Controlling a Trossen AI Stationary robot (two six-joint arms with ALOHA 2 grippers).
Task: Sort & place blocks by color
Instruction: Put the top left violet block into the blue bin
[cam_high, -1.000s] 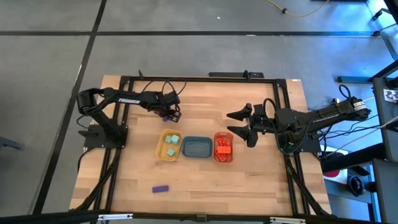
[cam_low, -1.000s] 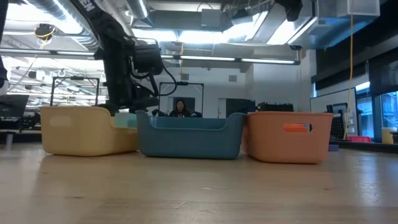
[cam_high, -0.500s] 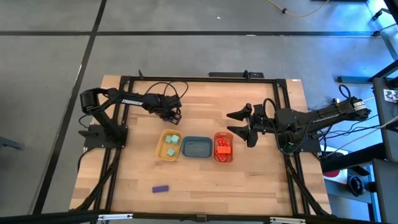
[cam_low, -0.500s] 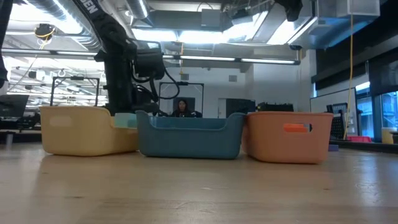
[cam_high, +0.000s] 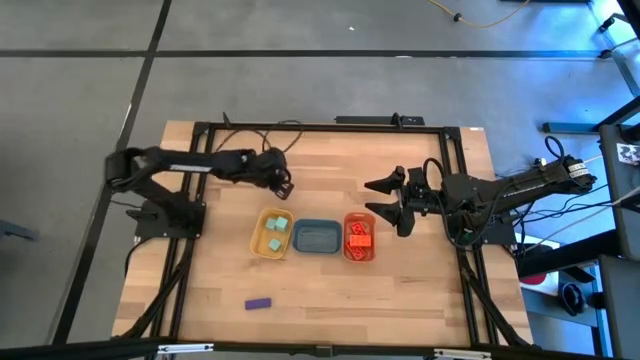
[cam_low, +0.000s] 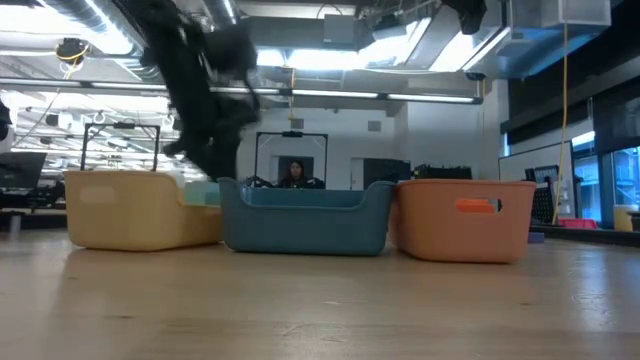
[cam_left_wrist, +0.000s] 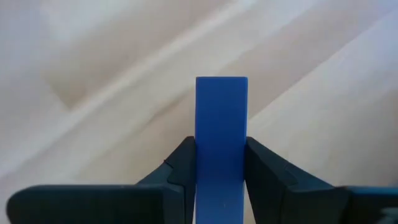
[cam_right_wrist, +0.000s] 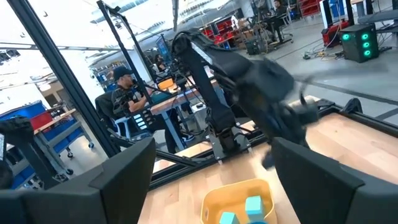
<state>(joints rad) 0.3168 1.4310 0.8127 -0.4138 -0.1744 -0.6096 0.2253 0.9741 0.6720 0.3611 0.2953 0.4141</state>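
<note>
My left gripper (cam_high: 283, 183) hovers over the table beyond the yellow tray (cam_high: 258, 240), shut on a purple bar (cam_left_wrist: 221, 118). My right gripper (cam_high: 390, 203) waits open, right of the orange tray (cam_high: 359, 257). Three mint-green cubes (cam_high: 274, 232) lie in the yellow tray, also seen in the right wrist view (cam_right_wrist: 245, 208). Orange-red bricks (cam_high: 359, 236) fill the orange tray. A second purple bar (cam_high: 258, 303) lies flat on the table near its near edge. A third purple bar does not show. My left gripper (cam_left_wrist: 221, 146) pinches the purple bar between its two fingers (cam_left_wrist: 180, 165), one on each long side. The bar lies along the fingers, and its free end (cam_left_wrist: 221, 84) sticks out past the fingertips. It hangs clear above the wooden table.
The blue tray (cam_high: 316, 237) sits between the yellow and orange trays, the three in a row at mid-table. In the low view the row (cam_low: 305, 220) blocks what lies behind. Black frame rails (cam_high: 330, 126) border the table. People sit in the room beyond.
My left arm has swung about its base and stretched out flatter, and in the low view its gripper has risen quickly with the purple bar now pinched. Over the table the gripper has stayed close to the same spot beyond the yellow tray.
</note>
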